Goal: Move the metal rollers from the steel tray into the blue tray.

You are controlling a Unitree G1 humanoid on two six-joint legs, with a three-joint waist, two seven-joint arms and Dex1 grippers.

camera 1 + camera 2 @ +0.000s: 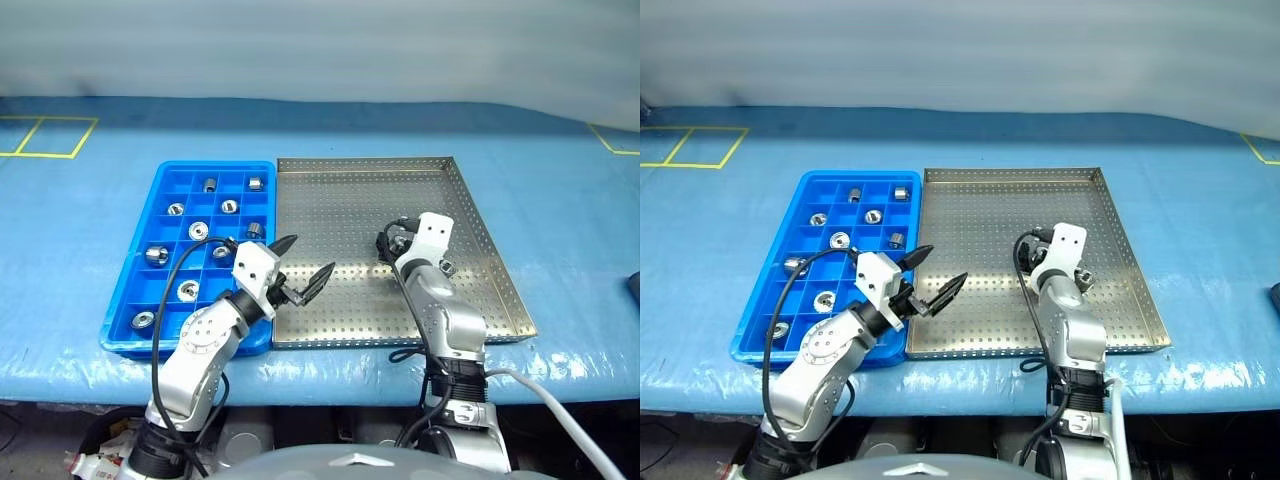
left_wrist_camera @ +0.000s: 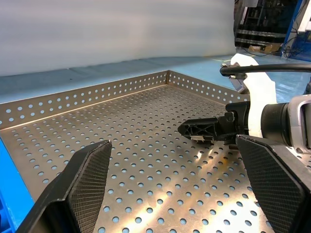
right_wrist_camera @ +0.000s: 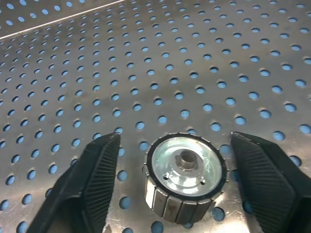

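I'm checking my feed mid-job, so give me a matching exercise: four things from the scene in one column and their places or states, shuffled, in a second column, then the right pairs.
Things:
1. left gripper
2. right gripper
3. bright blue plastic compartment tray
4. large perforated steel tray

Places or states:
A. holds several small shiny metal rollers in its square compartments
B. fingers apart, nothing between them, above the steel tray's near left part
C. fingers either side of one roller, not touching it
D. lies to the right of the blue tray, edges side by side

Pairs: 1-B, 2-C, 3-A, 4-D
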